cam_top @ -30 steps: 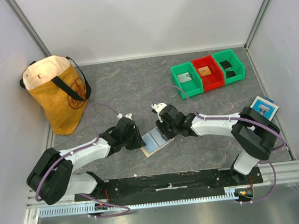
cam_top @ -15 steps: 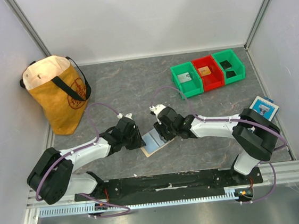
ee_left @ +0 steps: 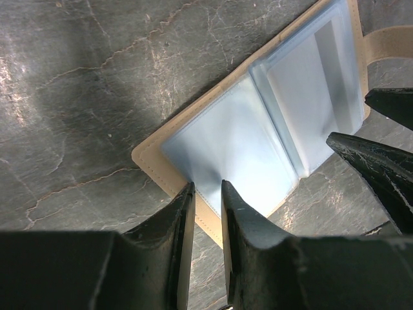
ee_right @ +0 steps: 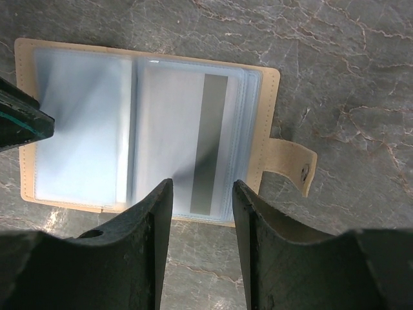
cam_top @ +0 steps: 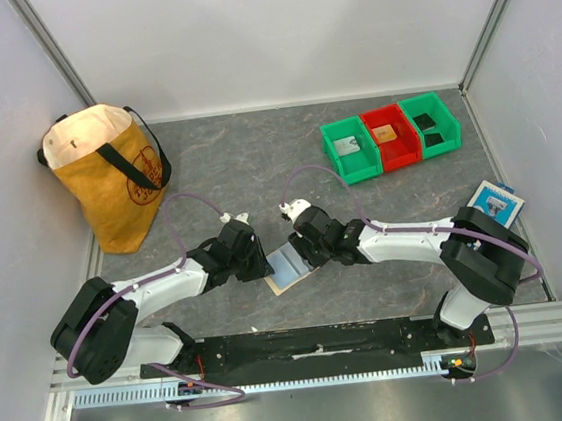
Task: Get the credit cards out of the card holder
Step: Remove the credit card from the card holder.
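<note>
I read the card holder [ee_right: 148, 129] as tan with pale blue sleeves, one showing a grey stripe. Under it the worktop [cam_top: 236, 165] is dark grey with pale veins. The left tool [ee_left: 206, 187] and right tool [ee_right: 202, 187] over it are black. Beyond it the bins [cam_top: 407, 149] run green, red, green.

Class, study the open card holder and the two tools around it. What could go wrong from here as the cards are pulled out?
1. The left tool sits at just one edge of the holder, and whether it grips is unclear. The holder may slide or lift with the pull.
2. The card lies flat inside stacked clear sleeves. The open right tool may pinch a sleeve rather than the card.
</note>
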You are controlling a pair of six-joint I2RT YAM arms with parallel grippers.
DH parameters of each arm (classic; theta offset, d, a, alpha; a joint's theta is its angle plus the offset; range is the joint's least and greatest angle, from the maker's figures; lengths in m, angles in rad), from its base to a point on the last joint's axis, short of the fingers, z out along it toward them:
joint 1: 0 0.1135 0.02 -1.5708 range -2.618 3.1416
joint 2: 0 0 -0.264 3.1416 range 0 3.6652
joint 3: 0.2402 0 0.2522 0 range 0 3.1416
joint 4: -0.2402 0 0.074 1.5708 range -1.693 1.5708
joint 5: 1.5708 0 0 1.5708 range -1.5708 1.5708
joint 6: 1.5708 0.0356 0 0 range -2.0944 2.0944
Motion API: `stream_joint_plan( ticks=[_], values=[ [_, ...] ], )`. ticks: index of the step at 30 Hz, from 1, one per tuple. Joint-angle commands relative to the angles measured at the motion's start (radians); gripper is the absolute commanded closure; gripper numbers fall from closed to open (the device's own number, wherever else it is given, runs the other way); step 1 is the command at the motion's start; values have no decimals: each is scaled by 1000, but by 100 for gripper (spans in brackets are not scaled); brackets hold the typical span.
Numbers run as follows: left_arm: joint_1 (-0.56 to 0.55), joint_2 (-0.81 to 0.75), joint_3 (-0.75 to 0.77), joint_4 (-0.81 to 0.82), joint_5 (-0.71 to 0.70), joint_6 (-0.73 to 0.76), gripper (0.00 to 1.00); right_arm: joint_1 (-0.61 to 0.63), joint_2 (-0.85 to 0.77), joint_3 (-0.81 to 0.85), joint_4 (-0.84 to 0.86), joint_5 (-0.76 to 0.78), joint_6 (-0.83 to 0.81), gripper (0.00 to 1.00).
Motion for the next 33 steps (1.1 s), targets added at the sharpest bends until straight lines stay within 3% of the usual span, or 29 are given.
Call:
stream_joint_plan(
  ticks=[1,8,24,33],
  values=[
    [-3,19,-6,16,-8,29,71,8,-2,6,13,0,12,50],
    [-3,19,-18,28,1,22,71,11,7,1,21,-27,19,56],
    [-3,25,-22,37,5,20,71,17,-10,-10,1,41,38,51],
    [-6,21,-25,39,7,19,71,31,6,-1,1,19,41,58]
  ],
)
